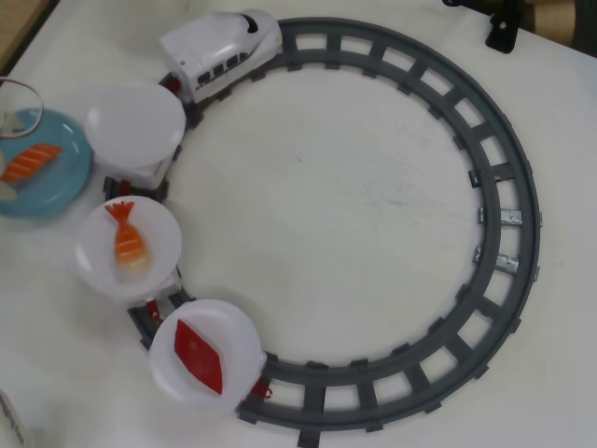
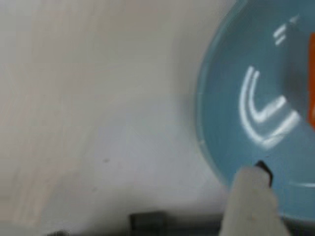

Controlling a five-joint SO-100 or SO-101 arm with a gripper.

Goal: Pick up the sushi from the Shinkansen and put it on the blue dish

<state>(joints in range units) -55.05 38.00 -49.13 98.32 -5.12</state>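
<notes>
Salmon sushi (image 1: 30, 161), orange with thin white stripes, lying on the blue dish (image 1: 58, 183) at the overhead view's left edge, dish partly cut off; in the blurred wrist view, only an orange sliver (image 2: 311, 83) at the right border; gripper shown just as one pale fingertip (image 2: 253, 196) over the dish rim, so opening impossible to judge; Shinkansen (image 1: 224, 51) on grey track (image 1: 508, 219) visible overhead only, nearest plate (image 1: 135, 121) empty

The overhead view's left edge cuts off the blue dish (image 1: 42, 182). In the blurred wrist view, only an orange sliver of the sushi (image 2: 311, 83) shows at the right edge, and one claw finger (image 2: 251, 201) alone is visible.
</notes>
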